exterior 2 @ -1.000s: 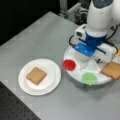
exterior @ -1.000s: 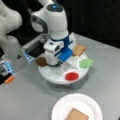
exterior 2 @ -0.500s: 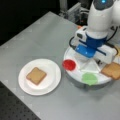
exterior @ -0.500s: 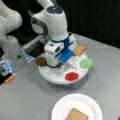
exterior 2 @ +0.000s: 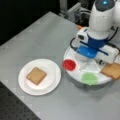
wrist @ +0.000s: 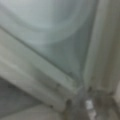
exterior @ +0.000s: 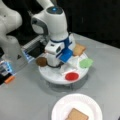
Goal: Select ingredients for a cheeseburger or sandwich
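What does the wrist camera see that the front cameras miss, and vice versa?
Wrist view only: pale ridges meeting, close up. Front views only: the hand lowered over the round tray, the tomato disc, lettuce, patty, and a toast on the paper plate. Shared: apparently that tray.

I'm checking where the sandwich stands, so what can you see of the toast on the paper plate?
The toast square is a flat tan-brown slice with slightly rounded corners, lying flat and turned at an angle near the middle of the white paper plate. Nothing is stacked on it and nothing but the plate touches it. In a front view it shows at the bottom edge, partly cut off. The gripper is away from it, low over the white round tray, and its fingers show.
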Robot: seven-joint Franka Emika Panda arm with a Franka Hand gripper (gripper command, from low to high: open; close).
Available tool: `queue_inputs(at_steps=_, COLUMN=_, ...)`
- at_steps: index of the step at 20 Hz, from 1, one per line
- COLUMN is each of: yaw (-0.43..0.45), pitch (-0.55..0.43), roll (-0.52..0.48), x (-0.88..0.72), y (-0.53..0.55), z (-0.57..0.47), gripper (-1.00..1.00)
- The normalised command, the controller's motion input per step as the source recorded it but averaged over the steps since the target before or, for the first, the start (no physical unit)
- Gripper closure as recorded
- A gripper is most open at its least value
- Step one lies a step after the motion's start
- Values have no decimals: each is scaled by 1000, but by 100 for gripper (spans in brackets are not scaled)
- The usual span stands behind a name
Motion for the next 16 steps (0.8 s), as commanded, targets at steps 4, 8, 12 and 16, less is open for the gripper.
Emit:
queue_inputs(at_steps=4, yaw=441, pitch=-139, roll=30, x=-367, y=-8, z=-75, gripper=-100)
queue_inputs(at_steps=8, yaw=417, pitch=-133, roll=61, x=-293, y=-69, z=-90, gripper=-100)
queue_inputs(at_steps=12, yaw=353, pitch=-97, roll=150, x=-229, y=-104, z=-107, gripper=-100)
queue_inputs(at_steps=16, yaw=179, pitch=-59, roll=213, x=-210, y=-65, z=-125, gripper=-100)
